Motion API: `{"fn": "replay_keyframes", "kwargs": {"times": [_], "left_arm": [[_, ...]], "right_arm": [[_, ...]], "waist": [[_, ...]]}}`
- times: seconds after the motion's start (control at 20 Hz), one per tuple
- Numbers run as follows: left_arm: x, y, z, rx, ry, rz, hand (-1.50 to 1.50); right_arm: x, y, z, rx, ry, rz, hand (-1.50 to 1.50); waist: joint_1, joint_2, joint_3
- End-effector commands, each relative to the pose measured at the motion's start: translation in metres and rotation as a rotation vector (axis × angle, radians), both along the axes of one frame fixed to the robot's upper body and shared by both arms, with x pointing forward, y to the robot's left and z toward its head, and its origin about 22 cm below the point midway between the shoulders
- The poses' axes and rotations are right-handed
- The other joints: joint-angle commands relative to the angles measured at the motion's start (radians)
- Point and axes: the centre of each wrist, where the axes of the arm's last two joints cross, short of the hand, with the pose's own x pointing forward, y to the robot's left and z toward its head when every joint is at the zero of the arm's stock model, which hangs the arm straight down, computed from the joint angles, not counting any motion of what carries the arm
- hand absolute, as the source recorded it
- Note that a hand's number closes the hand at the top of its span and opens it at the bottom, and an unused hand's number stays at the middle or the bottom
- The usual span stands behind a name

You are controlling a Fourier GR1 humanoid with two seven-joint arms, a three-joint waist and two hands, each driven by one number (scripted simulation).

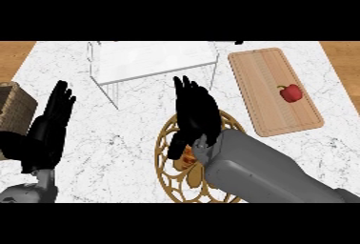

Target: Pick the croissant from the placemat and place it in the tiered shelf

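From the head view, the right hand [194, 112] hangs over the round, golden openwork placemat [172, 177], black fingers straight and spread, grasping nothing. Just under its wrist peeks the golden-brown croissant [187, 155], lying on the placemat's mesh and mostly hidden by the grey forearm. The fingers point past the pastry toward the white wire tiered shelf [151, 59] at the far side of the white marble worktop [126, 143], so the grasp looks not yet made. To do this step well, I'd say the hand wants to draw back and come down until the palm sits over the croissant, then curl fingers and thumb around its thick middle rather than a tip, keeping fingertips out of the mat's gaps. Over at the left, the left hand [53, 116] rests open, fingers up, beside a woven brown wicker basket [14, 107] at the edge. A pale wooden cutting board [271, 86] lies to the right carrying a red bell pepper [291, 93], well apart from the action.
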Motion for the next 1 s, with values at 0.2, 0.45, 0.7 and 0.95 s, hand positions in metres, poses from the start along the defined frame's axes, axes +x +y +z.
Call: {"fn": "replay_keyframes", "kwargs": {"times": [0.2,0.45,0.7,0.95], "left_arm": [[-0.004,0.019,-0.004,0.01,0.0,0.02,0.0],[0.004,-0.002,0.005,0.003,-0.009,0.011,0.0],[-0.005,-0.009,-0.001,-0.002,-0.004,0.022,0.0],[0.005,0.001,0.017,-0.001,-0.008,0.024,0.0]], "right_arm": [[0.005,0.027,-0.022,-0.309,0.156,-0.187,-1.5],[0.007,0.016,-0.024,-0.284,0.156,-0.2,-1.5],[0.003,0.01,-0.044,-0.273,0.156,-0.214,-1.5],[-0.008,0.004,-0.061,-0.268,0.186,-0.209,-1.5]], "waist": [[-0.004,-0.001,-0.001],[-0.019,0.0,0.002],[-0.014,0.001,0.002],[-0.02,0.0,0.002]]}}
